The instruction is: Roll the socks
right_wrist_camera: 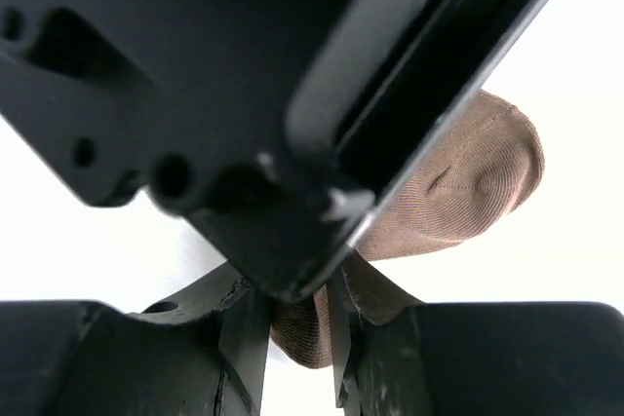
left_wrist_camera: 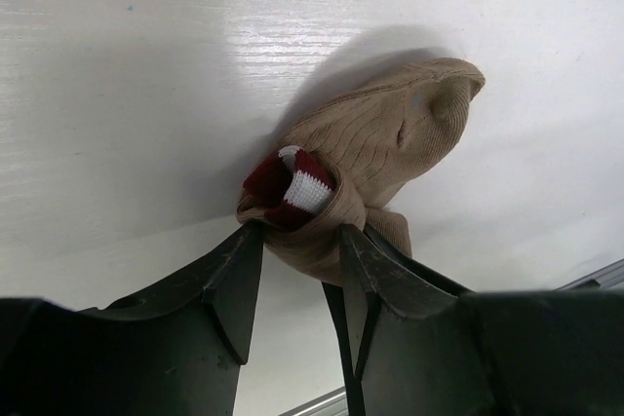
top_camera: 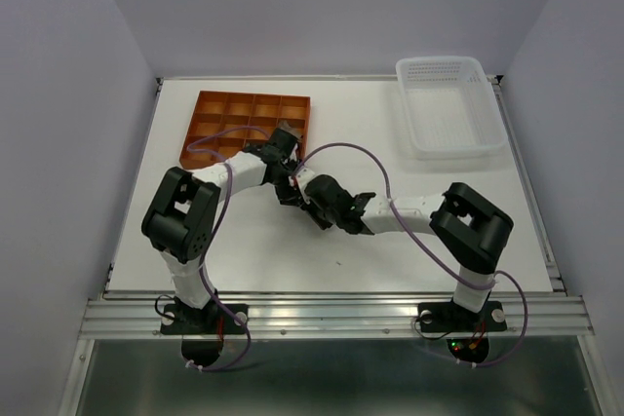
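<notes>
One tan sock [left_wrist_camera: 380, 133], bunched, with a red-and-white striped part showing in its fold, lies on the white table [left_wrist_camera: 117, 94] near the tray [top_camera: 253, 95]. From above I cannot see it, because my two grippers meet over it mid-table. My right wrist view is mostly blocked by a black gripper body, which hides the stripes. My left gripper [left_wrist_camera: 297, 241] is opening around the sock at its striped end. My right gripper [right_wrist_camera: 292, 311] pinches its lower fold. I count one sock, one orange tray and one white basket [top_camera: 439, 59].
</notes>
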Controlling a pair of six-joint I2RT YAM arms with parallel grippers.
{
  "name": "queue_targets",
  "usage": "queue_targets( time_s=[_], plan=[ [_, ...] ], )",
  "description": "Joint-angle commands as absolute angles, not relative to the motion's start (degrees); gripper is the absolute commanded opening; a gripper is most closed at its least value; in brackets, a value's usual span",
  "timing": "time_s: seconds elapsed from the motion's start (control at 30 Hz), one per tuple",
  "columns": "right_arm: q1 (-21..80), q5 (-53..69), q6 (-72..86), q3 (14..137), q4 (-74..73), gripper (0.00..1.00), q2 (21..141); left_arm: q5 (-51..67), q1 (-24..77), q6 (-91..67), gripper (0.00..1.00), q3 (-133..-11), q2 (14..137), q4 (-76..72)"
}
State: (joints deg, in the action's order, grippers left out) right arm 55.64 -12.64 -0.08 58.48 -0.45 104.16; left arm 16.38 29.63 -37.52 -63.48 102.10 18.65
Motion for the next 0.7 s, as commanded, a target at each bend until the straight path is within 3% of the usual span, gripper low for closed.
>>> queue_targets(
  time_s=[0.0, 0.27, 0.67],
  plan=[
    [56.16, -7.65, 3.86, 58.97, 0.88, 0.29, 101.78, 15.82, 28.65, -36.48, 0.49, -66.53, 97.56, 20.48],
    [50.72, 7.90, 10.28, 59.33, 0.88, 0.24, 100.99, 13.27, 26.63, -36.12, 0.50, -66.27, 92.73, 22.41],
    [40.96, 33.45, 20.29, 60.29, 1.40, 0.24, 104.76, 12.83, 23.82, -36.47, 0.50, -61.35, 88.25, 21.01]
  ],
)
